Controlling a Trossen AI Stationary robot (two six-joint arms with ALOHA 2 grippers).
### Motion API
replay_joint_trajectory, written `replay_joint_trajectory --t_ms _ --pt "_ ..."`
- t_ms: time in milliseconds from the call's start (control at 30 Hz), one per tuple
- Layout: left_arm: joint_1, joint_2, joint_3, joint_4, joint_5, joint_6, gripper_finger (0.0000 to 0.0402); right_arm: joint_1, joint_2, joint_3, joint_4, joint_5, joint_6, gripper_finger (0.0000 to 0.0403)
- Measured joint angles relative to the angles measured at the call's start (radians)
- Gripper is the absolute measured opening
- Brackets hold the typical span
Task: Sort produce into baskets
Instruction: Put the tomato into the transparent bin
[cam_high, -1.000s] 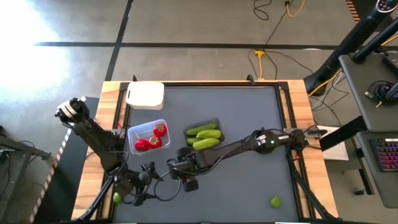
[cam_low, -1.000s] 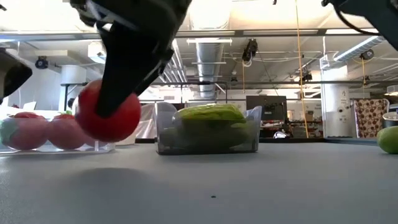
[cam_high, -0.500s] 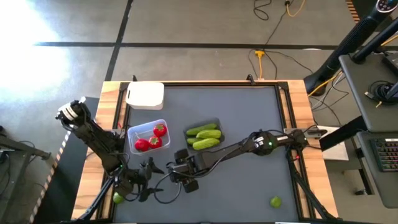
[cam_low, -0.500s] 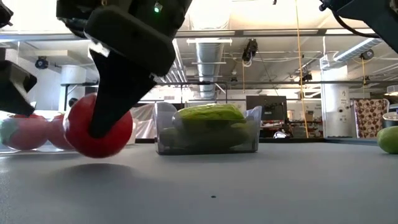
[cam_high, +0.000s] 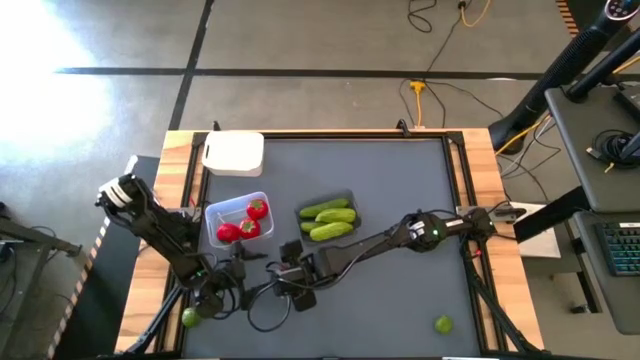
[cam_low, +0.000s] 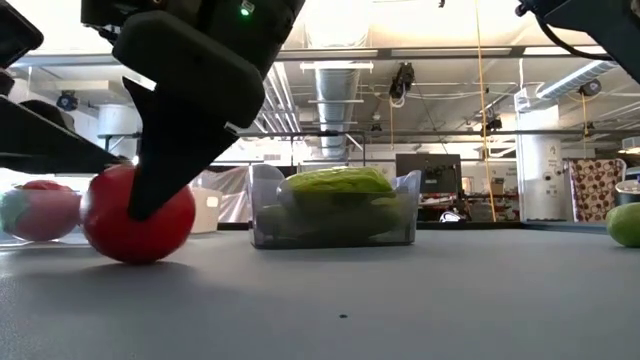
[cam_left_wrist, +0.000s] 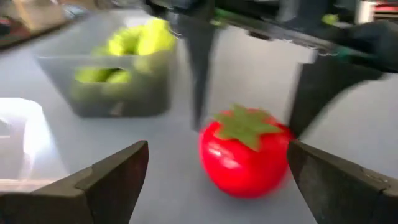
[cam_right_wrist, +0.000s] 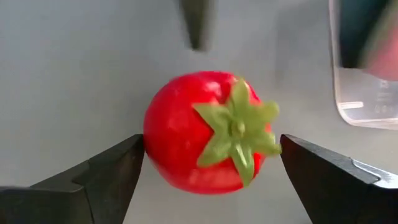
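A red fruit with a green top (cam_right_wrist: 208, 134) sits on the grey table (cam_low: 400, 300), also seen in the low view (cam_low: 138, 215) and the left wrist view (cam_left_wrist: 245, 152). My right gripper (cam_right_wrist: 211, 143) reaches down over it, open around it; the arm hides the fruit in the high view (cam_high: 292, 282). My left gripper (cam_left_wrist: 217, 162) is open and empty just left of the fruit, pointing at it (cam_high: 232, 274). The clear basket (cam_high: 212, 212) holds three red fruits. The dark grey basket (cam_high: 350, 198) holds cucumbers (cam_high: 328, 220). The white basket (cam_high: 233, 153) stands at the far left. My right gripper has the red fruit between its open fingertips (cam_right_wrist: 124, 162). The fingers slant down from above. The fruit's underside (cam_low: 135, 258) rests on the table, its green top toward the wrist.
One lime (cam_high: 443, 324) lies near the table's front right, also in the low view (cam_low: 625, 224). Another lime (cam_high: 188, 318) lies at the front left beside my left arm. Open table lies between the fruit and the right lime.
My right gripper has gone down and a little toward the table's left edge with the red fruit. The fruit was lifted clear and now rests on the table. My left gripper has come closer to the fruit.
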Motion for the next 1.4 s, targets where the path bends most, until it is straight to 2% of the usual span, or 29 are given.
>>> replay_joint_trajectory --t_ms 100,300,500,667,867,1067,1200,1400 --pt "0.002 0.031 0.000 0.001 -0.017 0.003 0.0365 0.001 0.000 0.000 0.010 0.000 0.013 0.0365" --pt "-0.002 0.073 0.000 0.105 0.074 0.150 0.0365 0.001 0.000 0.000 0.011 0.000 0.038 0.0366" --pt "0.013 0.099 0.000 0.157 0.085 0.167 0.0365 0.003 0.000 -0.002 0.013 0.000 0.045 0.0366" --pt "0.028 0.152 0.000 0.288 0.110 0.264 0.0365 0.003 0.000 -0.002 0.021 0.029 0.053 0.0366" --pt "0.062 0.228 0.003 0.400 0.083 0.358 0.0365 0.003 0.000 -0.002 0.028 0.029 0.054 0.0366" --pt "0.091 0.298 0.039 0.415 0.028 0.392 0.0363 0.003 0.000 -0.007 0.019 0.026 0.055 0.0366" --pt "0.111 0.348 0.074 0.415 0.026 0.392 0.0351 0.004 0.000 -0.008 0.015 0.023 0.099 0.0366" --pt "0.134 0.393 0.109 0.414 -0.011 0.365 0.0303 0.034 -0.036 0.013 -0.155 0.030 0.214 0.0366"
